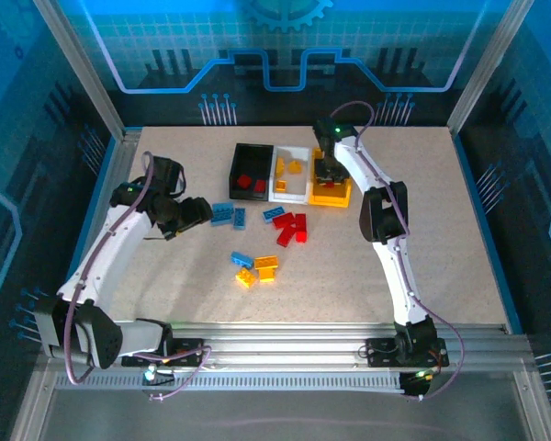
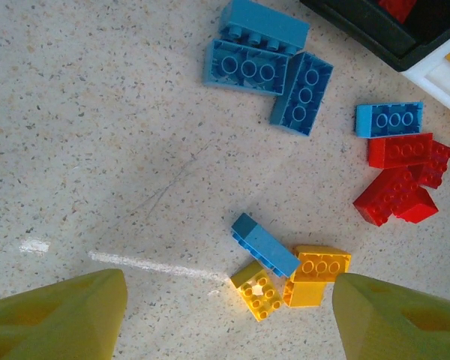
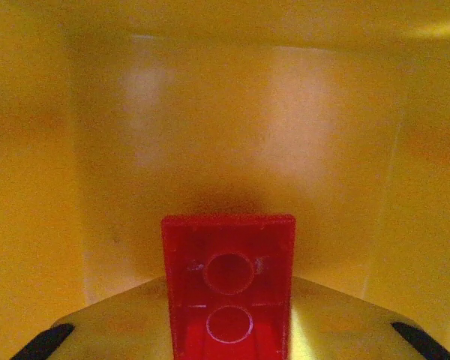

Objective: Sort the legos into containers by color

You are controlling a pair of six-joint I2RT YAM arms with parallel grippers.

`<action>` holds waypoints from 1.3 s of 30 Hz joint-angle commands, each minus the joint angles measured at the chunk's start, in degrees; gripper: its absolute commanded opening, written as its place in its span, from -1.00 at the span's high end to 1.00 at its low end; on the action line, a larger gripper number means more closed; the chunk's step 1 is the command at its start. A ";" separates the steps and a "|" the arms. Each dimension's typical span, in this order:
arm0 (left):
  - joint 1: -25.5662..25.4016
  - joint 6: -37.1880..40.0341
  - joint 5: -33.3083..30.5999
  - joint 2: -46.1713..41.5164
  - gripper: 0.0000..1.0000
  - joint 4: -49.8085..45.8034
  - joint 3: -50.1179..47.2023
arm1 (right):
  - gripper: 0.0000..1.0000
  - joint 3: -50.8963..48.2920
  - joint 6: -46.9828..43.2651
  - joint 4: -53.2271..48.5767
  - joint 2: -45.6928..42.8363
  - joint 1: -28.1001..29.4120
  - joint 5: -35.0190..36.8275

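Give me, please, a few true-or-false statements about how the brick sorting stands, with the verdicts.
1. The black bin holds red bricks. True.
2. The white bin holds blue bricks. False: it holds yellow-orange bricks.
3. The right jaws are down in the yellow-orange bin, a red brick between them. True.
4. The left jaws grip a blue brick. False: they stand open and empty above the table.
5. No red bricks lie loose on the table. False: a red cluster lies there.
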 commanded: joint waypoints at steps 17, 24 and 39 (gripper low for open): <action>0.59 -1.58 4.64 -2.60 -0.49 3.79 -8.34 | 0.44 -7.58 -2.91 9.75 -19.54 9.42 -12.64; 0.55 -2.28 9.17 -2.08 -0.52 5.12 -12.06 | 0.43 4.33 2.12 8.89 -8.80 13.50 -22.56; -1.48 -1.96 12.06 -0.61 -0.56 7.07 -16.94 | -0.10 12.28 9.75 16.77 -0.02 14.13 -24.21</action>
